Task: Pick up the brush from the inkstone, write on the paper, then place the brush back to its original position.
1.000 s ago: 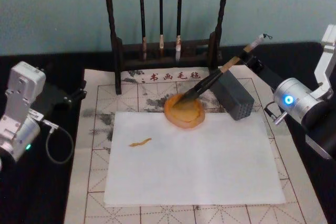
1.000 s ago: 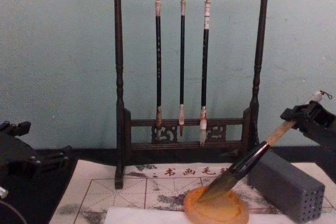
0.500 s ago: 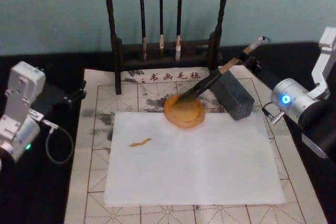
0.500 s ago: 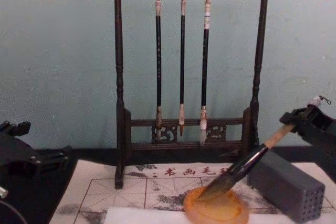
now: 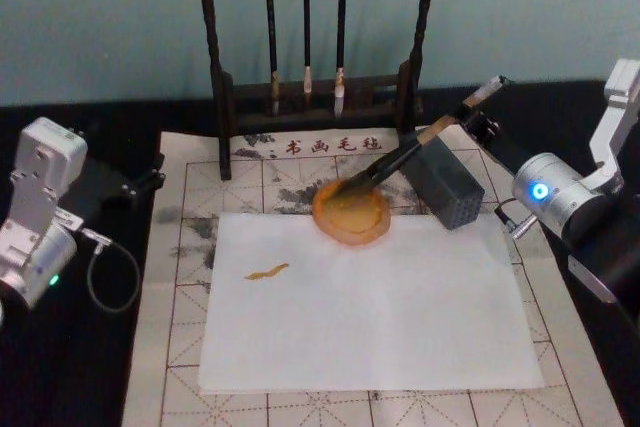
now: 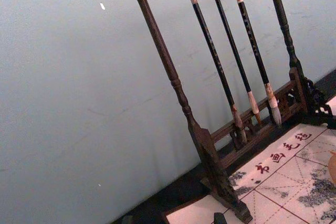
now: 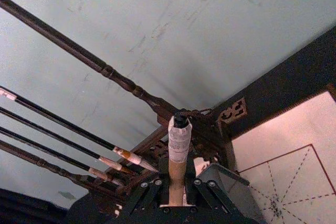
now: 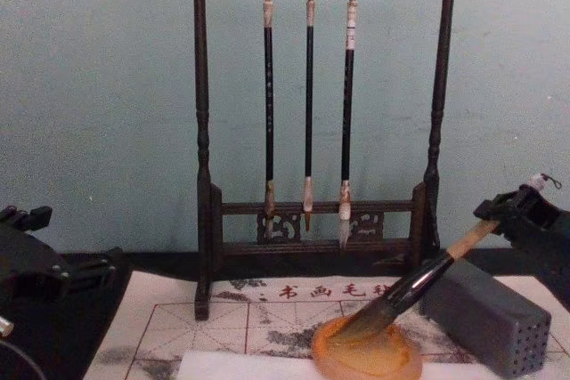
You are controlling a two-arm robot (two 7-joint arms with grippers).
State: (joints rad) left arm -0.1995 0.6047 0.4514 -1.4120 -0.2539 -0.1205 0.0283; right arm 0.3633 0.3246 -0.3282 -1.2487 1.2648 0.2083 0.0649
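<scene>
Amber inkstone [image 5: 351, 213] holds the brush [image 5: 405, 156] tuft; handle leans back over grey block [image 5: 446, 181] just right of it. Right gripper [image 5: 478, 117] jaws clamped near the end cap. Risk: releasing too high, brush rolls off the block, spatters paper [image 5: 366, 299] in front. Rack [image 5: 318, 67] stands close behind. Left gripper [image 5: 140, 183] parked far left, jaws open.
</scene>
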